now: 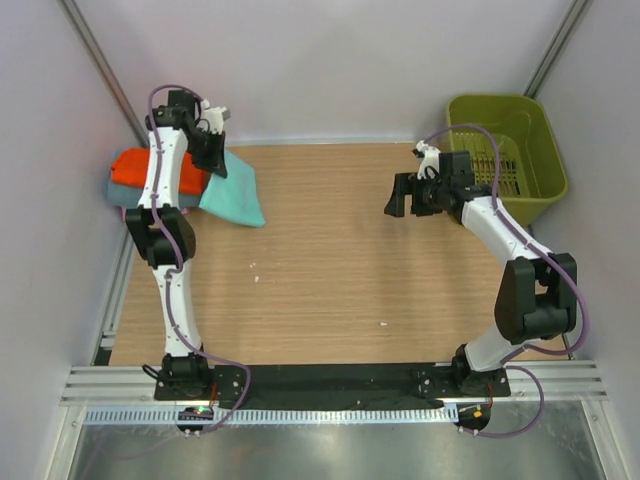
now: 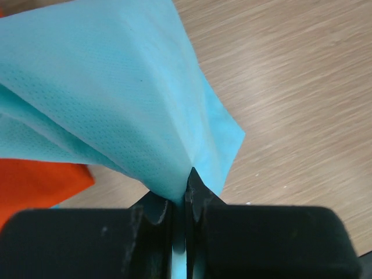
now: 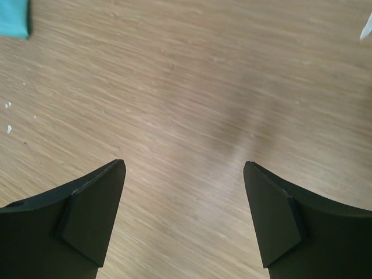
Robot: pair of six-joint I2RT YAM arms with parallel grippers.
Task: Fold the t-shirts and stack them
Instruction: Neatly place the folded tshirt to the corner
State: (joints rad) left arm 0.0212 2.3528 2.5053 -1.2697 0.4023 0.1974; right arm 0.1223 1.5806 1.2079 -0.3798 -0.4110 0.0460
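My left gripper is shut on the mint-green t-shirt at the far left of the table; the folded cloth hangs from the closed jaws, its lower end on the wood. The left wrist view shows the mint-green t-shirt pinched between my fingers. To the left of it lies a stack with the orange t-shirt on top of a grey-teal one; the orange one also shows in the left wrist view. My right gripper is open and empty above bare wood, jaws wide apart.
The olive-green plastic basket stands at the far right corner, beside my right arm. White walls and metal posts enclose the table. A corner of mint cloth shows at the top left of the right wrist view.
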